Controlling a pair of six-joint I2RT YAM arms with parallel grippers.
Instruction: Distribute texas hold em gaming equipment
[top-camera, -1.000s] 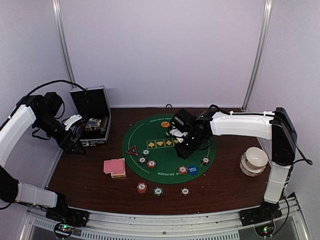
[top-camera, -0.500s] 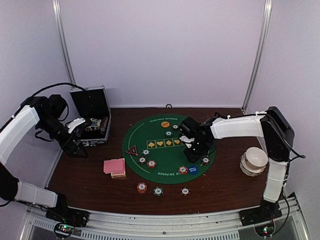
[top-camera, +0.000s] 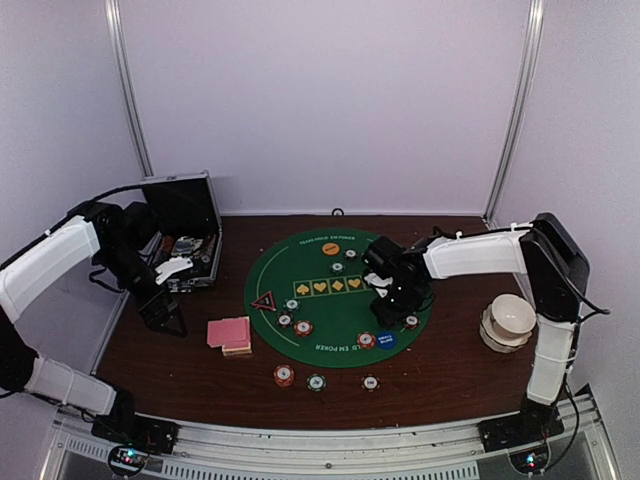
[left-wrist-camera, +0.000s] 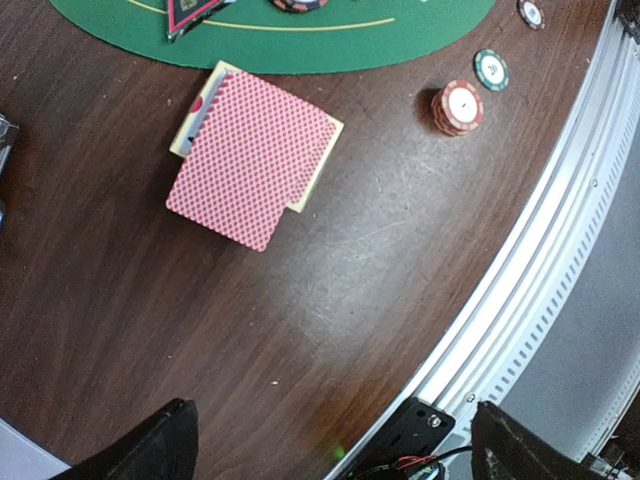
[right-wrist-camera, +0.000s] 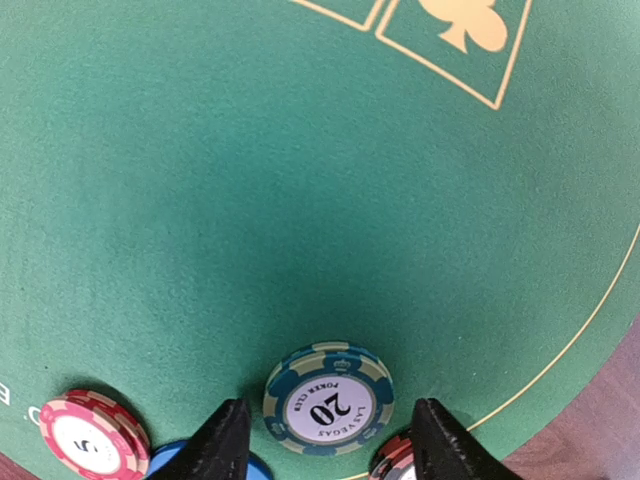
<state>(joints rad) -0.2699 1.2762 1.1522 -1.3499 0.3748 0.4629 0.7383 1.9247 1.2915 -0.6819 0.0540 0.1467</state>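
The left end effector (top-camera: 163, 308) is held spread wide above the brown counter (left-wrist-camera: 150, 330), just left of the pink-backed card deck (left-wrist-camera: 255, 165). Over the green felt mat (right-wrist-camera: 200, 200), the right end effector (top-camera: 402, 300) is seen with fingers apart. A green striped "20" chip (right-wrist-camera: 328, 398) is laid flat between them, clear of both.

Lab test booth — white panels (top-camera: 320, 100), alu frame (top-camera: 516, 100).

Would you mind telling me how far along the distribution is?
Done: striped chips and a blue disc lie on the green mat. In hand: nothing; the right fingers stand open flanking a 20 chip. Likely remaining: the stacked card deck and three chips off the mat.
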